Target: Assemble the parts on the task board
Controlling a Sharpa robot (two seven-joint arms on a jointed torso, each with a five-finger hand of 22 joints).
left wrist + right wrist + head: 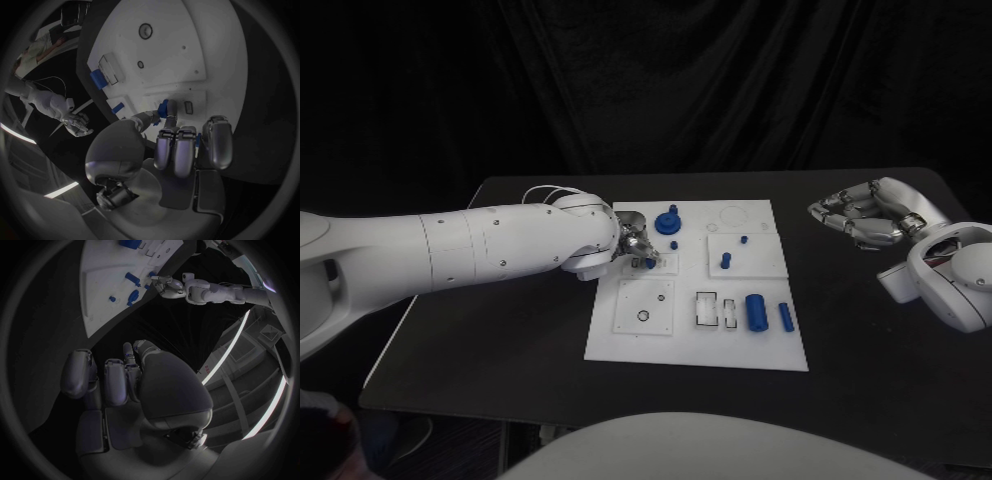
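The white task board (776,350) lies mid-table. My left hand (633,250) is over its left upper panel and pinches a small blue part (164,108) at its fingertips, low over the board (187,55) beside a small slot (188,107). On the board stand a blue knob (669,222) and short blue pegs (726,261). A blue cylinder (756,312) and a slim blue bar (786,317) lie near its right edge. My right hand (862,213) hovers off the board's right side, fingers (115,382) curled in with nothing in them.
The black table (502,330) shows bare surface left and right of the board. A lower-left panel with a round hole (642,317) and two rectangular slots (707,308) sit on the board's front half. Dark curtain behind.
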